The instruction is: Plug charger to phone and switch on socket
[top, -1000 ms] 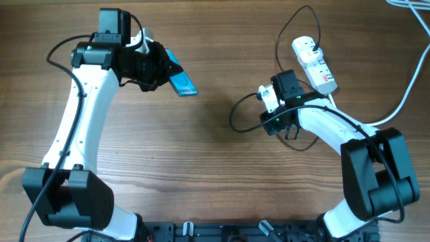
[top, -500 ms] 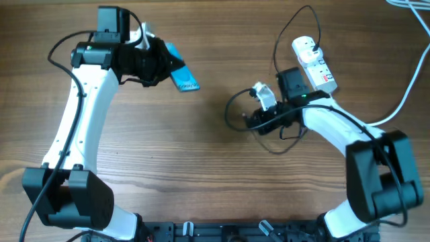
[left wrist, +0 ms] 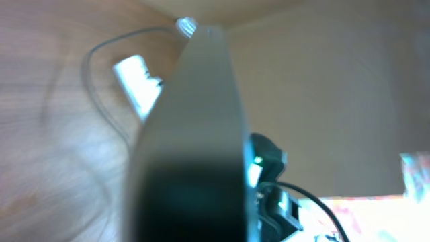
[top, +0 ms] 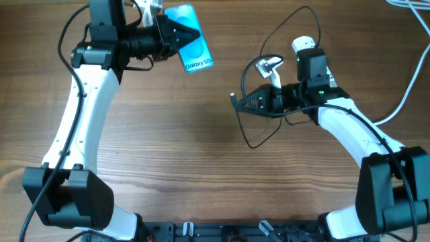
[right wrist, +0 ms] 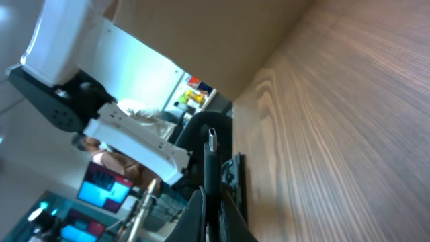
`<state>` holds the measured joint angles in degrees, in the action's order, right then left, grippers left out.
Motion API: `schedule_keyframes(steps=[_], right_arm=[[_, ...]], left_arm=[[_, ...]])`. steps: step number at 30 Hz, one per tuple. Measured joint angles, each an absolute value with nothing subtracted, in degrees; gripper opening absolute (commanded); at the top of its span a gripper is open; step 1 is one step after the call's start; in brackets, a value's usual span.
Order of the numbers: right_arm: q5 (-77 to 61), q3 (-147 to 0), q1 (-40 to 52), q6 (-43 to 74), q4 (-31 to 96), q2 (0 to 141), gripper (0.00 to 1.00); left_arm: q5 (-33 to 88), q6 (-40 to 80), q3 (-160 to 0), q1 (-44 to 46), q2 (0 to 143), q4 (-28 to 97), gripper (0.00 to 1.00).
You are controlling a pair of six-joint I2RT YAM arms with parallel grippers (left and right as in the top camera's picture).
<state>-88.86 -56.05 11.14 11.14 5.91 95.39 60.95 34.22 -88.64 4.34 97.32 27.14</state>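
The left end effector [top: 168,33], clamped on the flat turquoise-screened phone [top: 193,47], has lifted it to upper centre. The right end effector [top: 240,104], clamped on the thin black charger plug [right wrist: 211,153], has swung towards it, seemingly ready for mating.

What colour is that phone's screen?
The phone shows a bright turquoise screen, clearest in the overhead view.

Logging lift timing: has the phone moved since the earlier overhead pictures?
Yes. The phone, held by the left gripper, moved up the view: earlier below the visible end of the socket, now level with it.
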Motion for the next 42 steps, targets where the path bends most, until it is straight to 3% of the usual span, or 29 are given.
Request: schedule_keyframes(steps=[5, 13, 20, 42], right_arm=[[-89.4, -56.1, 12.3, 25.3, -9.2, 95.4, 0.04], [-89.4, -56.1, 18.2, 50.4, -37.7, 95.4, 0.04], [-88.1, -56.1, 20.3, 69.2, -50.8, 95.3, 0.04], [-79.8, -56.1, 20.3, 74.7, -53.5, 95.3, 0.05]], left_arm=[[68.6, 34.1, -88.6, 4.3, 97.3, 19.7, 0.04], [70.6, 34.1, -88.6, 4.6, 97.3, 19.3, 0.04], [70.7, 34.1, -88.6, 5.1, 97.3, 19.2, 0.04], [70.7, 34.8, -88.6, 7.2, 97.3, 19.2, 0.04]])
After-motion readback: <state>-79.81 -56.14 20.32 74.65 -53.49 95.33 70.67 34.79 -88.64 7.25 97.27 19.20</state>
